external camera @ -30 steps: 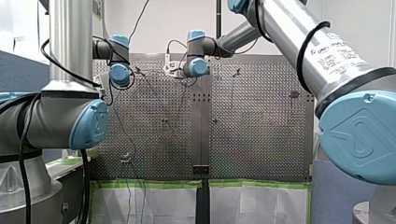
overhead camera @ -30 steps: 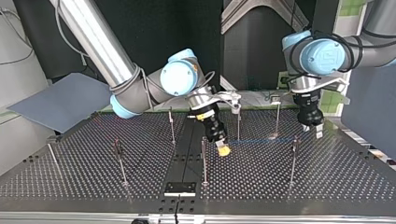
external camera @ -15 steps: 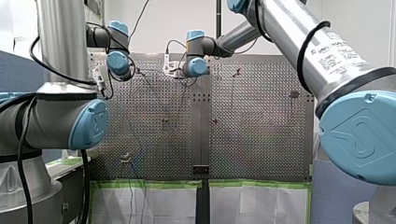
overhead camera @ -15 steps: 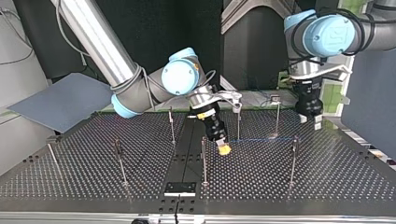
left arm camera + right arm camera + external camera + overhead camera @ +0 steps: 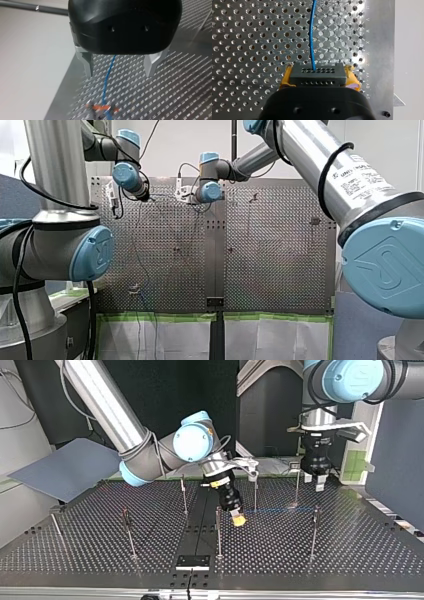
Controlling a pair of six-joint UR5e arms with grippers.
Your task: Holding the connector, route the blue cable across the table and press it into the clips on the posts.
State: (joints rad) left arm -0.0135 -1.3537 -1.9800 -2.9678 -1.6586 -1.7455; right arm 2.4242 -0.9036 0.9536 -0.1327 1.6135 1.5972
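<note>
Blurry orange clip [image 5: 101,109] ahead of L claw [image 5: 119,75]

Front and top views oppose, sharing the table [image 5: 350,550] — wrist cameras close.

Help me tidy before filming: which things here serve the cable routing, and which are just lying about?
In the job: blue cable, connector held by my right gripper, posts, orange clip, my left gripper, open.
Lying about: grey board beside the table, black plate at its edge.

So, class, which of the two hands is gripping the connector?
My right hand, with yellow pads, clamps the black connector; my left hand is open, empty.
</note>
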